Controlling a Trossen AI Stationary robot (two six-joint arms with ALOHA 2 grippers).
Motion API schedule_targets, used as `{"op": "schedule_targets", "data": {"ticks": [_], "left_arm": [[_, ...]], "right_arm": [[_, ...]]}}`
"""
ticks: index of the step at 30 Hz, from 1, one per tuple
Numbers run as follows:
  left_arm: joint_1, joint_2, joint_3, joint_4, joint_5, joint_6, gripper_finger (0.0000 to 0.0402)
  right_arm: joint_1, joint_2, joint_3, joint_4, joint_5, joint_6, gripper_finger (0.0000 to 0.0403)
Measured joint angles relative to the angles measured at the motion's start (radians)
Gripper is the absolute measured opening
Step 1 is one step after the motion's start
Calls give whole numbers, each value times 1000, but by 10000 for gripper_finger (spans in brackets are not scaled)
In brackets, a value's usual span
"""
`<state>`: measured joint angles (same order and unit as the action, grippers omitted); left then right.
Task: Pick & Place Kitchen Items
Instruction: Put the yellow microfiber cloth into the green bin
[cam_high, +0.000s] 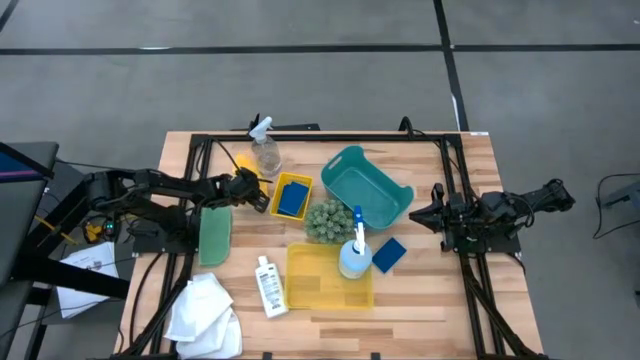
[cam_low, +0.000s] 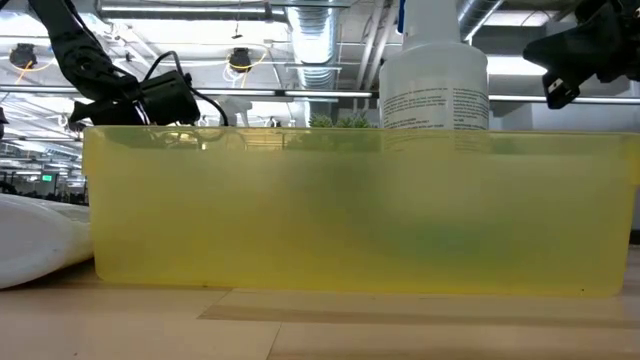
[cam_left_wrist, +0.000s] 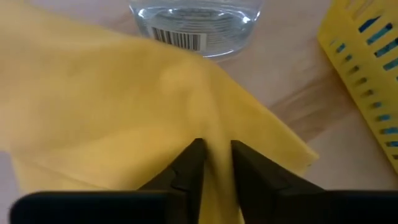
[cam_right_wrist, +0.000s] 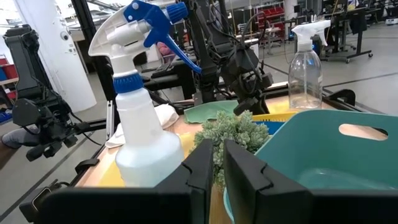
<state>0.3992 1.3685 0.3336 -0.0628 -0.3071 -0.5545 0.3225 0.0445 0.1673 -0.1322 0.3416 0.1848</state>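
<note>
On the left edge of the table lie the white cloths (cam_high: 203, 310), and just beside them a green cloth (cam_high: 215, 235) and a small white bottle (cam_high: 269, 286). The left gripper (cam_high: 243, 186) is down at the table near the clear spray bottle (cam_high: 265, 152). In the left wrist view its fingers (cam_left_wrist: 189, 167) stand close together with a fold of the yellow cloth (cam_left_wrist: 124, 106) between them, and the jaws are closing on this cloth. The cloth itself lies flat on the wood, beside the clear bottle and the small yellow bin (cam_high: 290, 195), which holds a blue sponge (cam_high: 292, 199).

I judge the step in hand is the pick of the yellow cloth. The next move calls for a slow lift, because thin fabric can slip out, and it should pass clear of the bottle.

More to the right are the green bumpy ball (cam_high: 327, 220), the teal basket (cam_high: 368, 188), the blue-capped spray bottle (cam_high: 355, 254) standing in the flat yellow bin (cam_high: 329, 277), and another blue sponge (cam_high: 389, 254). The right gripper (cam_high: 432, 214) waits at the right side, its jaws together and holding nothing.
</note>
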Motion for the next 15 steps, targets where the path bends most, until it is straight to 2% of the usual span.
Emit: {"op": "schedule_targets", "data": {"ticks": [5,8,15], "left_arm": [[0,-23,-2,-22,25,0,34],[-1,-88,-8,-93,65,0,8],[-39,-288,-16,-276,86,-4,3]], "right_arm": [[1,0,0,-4,0,1,32],[1,0,0,-6,0,2,32],[1,0,0,-6,0,16,32]]}}
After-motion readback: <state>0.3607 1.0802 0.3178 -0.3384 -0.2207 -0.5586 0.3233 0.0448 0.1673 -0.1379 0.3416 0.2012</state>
